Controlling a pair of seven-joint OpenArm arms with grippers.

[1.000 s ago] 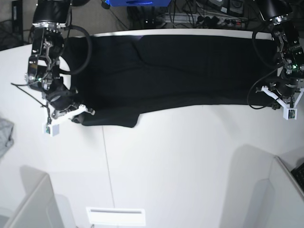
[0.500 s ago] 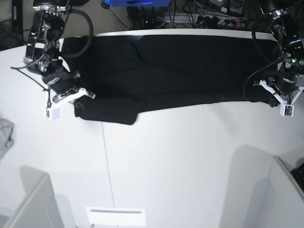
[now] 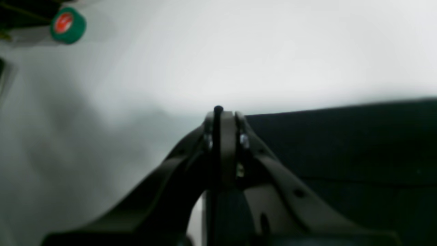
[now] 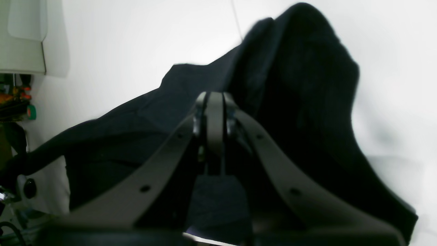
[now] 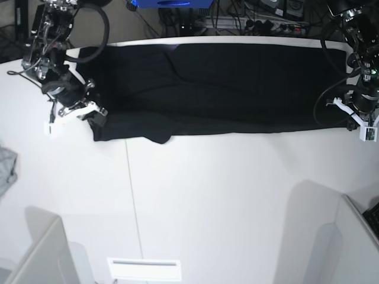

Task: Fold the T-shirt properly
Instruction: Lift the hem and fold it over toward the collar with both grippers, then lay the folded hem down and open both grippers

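The black T-shirt (image 5: 213,89) lies plain side up, stretched in a long band across the back of the white table (image 5: 225,201). My right gripper (image 5: 96,116), on the base view's left, is shut on the shirt's near left corner. In the right wrist view the closed fingers (image 4: 214,102) have black cloth (image 4: 300,85) bunched over and around them. My left gripper (image 5: 343,117) is at the shirt's right end. In the left wrist view its fingers (image 3: 227,119) are pressed together at the cloth's edge (image 3: 341,143), with a thin dark strip between them.
A small grey cloth scrap (image 5: 6,165) lies at the table's left edge. White box walls stand at the near left (image 5: 41,254) and near right (image 5: 355,236). Cables and gear (image 5: 237,18) lie behind the table. A green and red roll (image 3: 67,24) shows in the left wrist view.
Both grippers have moved outward and toward the back of the table. The shirt's near edge has been drawn back with them and the cloth lies straighter.
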